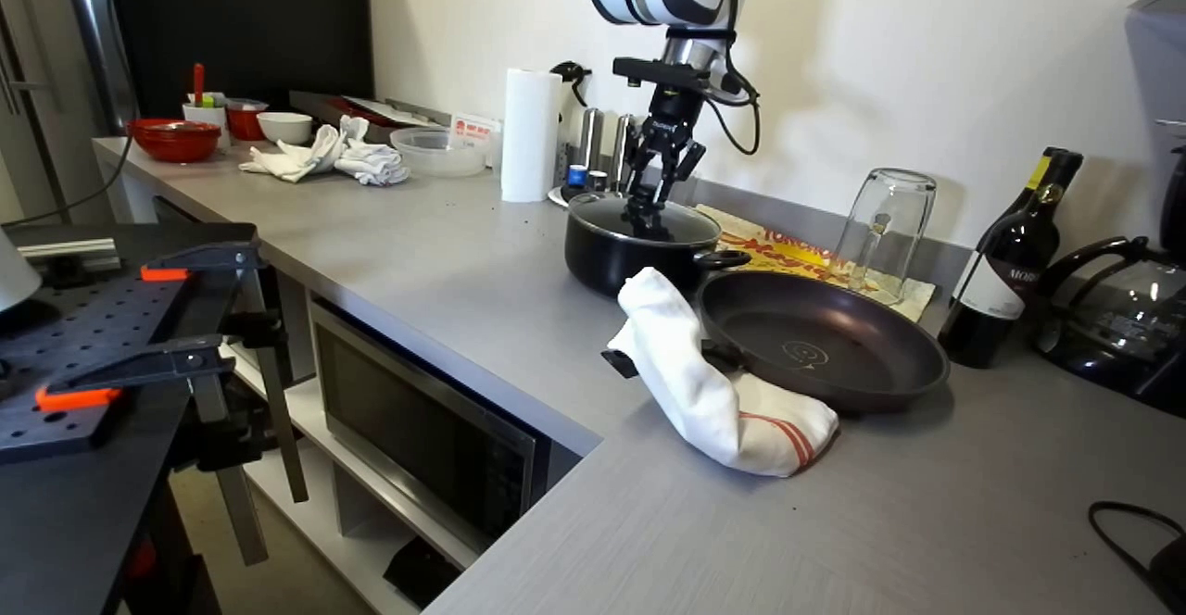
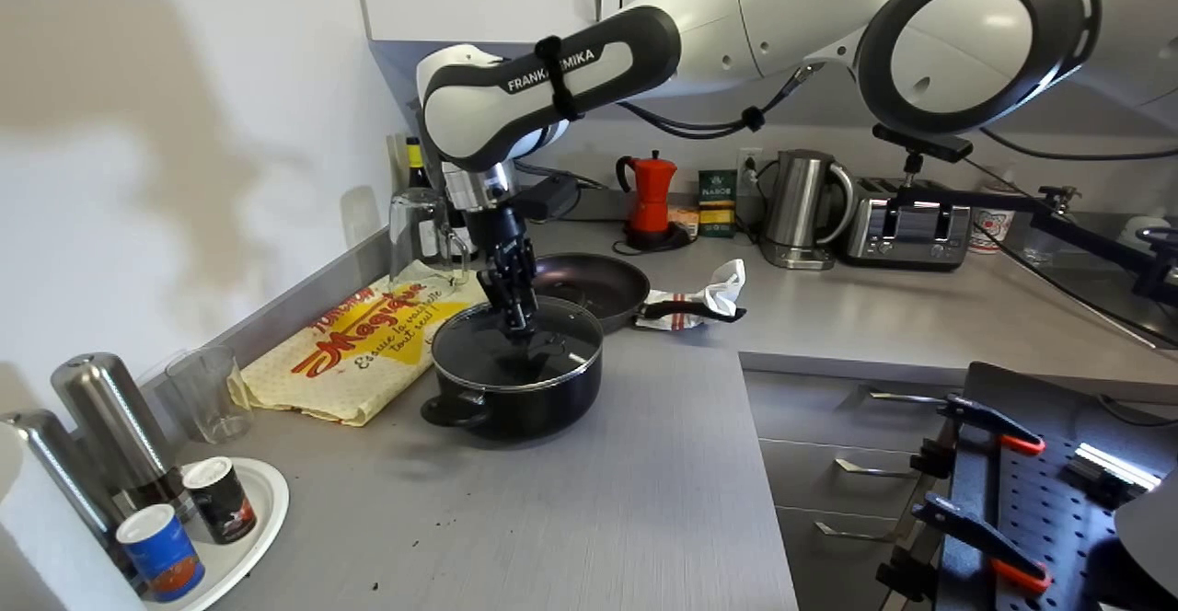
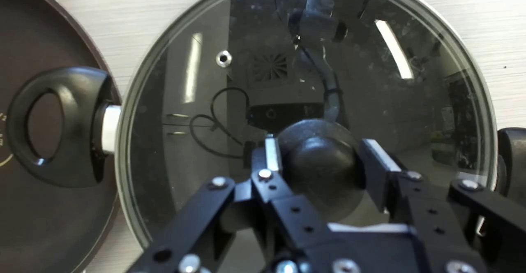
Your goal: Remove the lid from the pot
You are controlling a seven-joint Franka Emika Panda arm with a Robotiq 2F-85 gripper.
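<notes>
Nearest, at pincer (image 3: 324, 155): fingers (image 3: 272, 153) parted, one each side of black knob (image 3: 322, 172) atop round glass lid (image 3: 246, 84); whether gripping it, cannot tell. Directly beneath, under lid: black two-handled pot (image 2: 552, 406). Just beside pot: dark frying pan (image 1: 815, 332), likewise on grey table (image 1: 445, 263).

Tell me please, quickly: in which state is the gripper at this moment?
Gripper: jaws on either side of the knob of the lid; whether they are closed firmly on it cannot be told.
</notes>
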